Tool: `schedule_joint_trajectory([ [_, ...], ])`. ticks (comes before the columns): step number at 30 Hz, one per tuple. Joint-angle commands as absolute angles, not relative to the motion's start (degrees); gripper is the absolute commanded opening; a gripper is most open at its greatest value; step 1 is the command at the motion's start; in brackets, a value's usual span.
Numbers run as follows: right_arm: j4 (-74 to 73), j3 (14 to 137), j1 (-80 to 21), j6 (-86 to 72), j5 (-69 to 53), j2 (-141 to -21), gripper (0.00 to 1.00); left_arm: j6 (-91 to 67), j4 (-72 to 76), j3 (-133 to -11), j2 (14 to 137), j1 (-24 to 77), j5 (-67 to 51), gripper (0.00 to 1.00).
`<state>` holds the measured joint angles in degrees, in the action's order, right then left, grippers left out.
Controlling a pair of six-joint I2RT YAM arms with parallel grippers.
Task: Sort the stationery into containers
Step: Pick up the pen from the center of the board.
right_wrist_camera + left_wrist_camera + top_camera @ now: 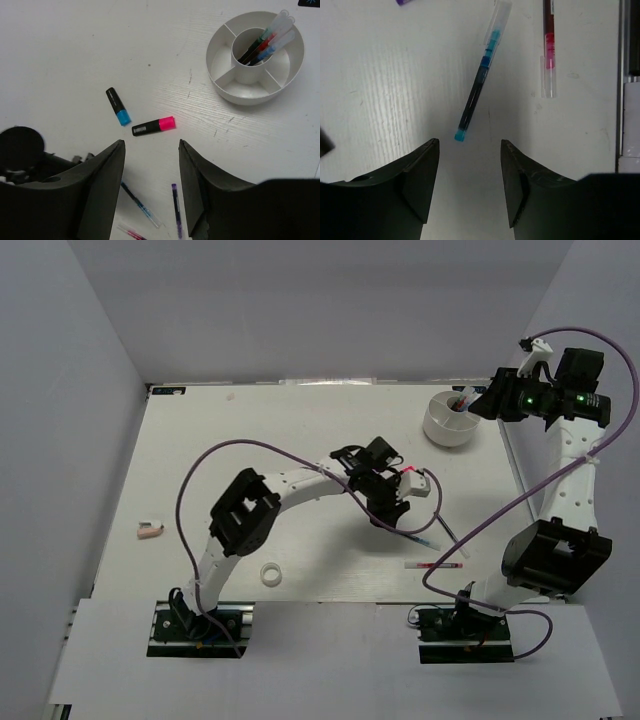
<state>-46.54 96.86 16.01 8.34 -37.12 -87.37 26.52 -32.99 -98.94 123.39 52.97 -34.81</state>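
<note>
A round white divided dish (255,100) holds several pens (265,42) upright in its central cup; from above, the dish (440,430) sits at the back right. My right gripper (151,150) hangs open and empty, and from above this gripper (487,400) is beside the dish. Below it lie a blue-capped marker (118,106) and a pink-capped marker (154,126). My left gripper (469,150) is open just short of the tip of a blue pen (479,85). A red pen (549,47) lies to the right of that pen. A white tape ring (270,574) rests near the front edge.
A purple pen (175,210) lies close to the blue pen (141,206) and the red pen (437,565). A small pale item (148,532) sits at the table's left edge. White walls enclose the table on three sides, and purple cables loop over both arms.
</note>
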Motion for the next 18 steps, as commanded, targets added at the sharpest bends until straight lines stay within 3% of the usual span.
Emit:
schedule_joint_trajectory([
  [1,-47.8,96.0,17.6,7.0,-42.0,-87.1,0.53,29.3,-36.0,-105.8,126.4,55.0,-33.3,0.61],
  [4,-47.2,95.7,18.6,6.0,-43.5,-86.5,0.53,31.4,-37.6,-110.2,130.5,56.9,-32.8,0.61],
  [13,-48.1,96.2,19.8,6.4,-46.3,-88.3,0.51,36.3,-37.6,-106.5,131.9,58.7,-28.5,0.6],
  [18,-48.3,96.8,20.3,7.0,-46.6,-88.6,0.51,37.3,-34.4,-100.4,130.8,59.9,-24.7,0.51],
])
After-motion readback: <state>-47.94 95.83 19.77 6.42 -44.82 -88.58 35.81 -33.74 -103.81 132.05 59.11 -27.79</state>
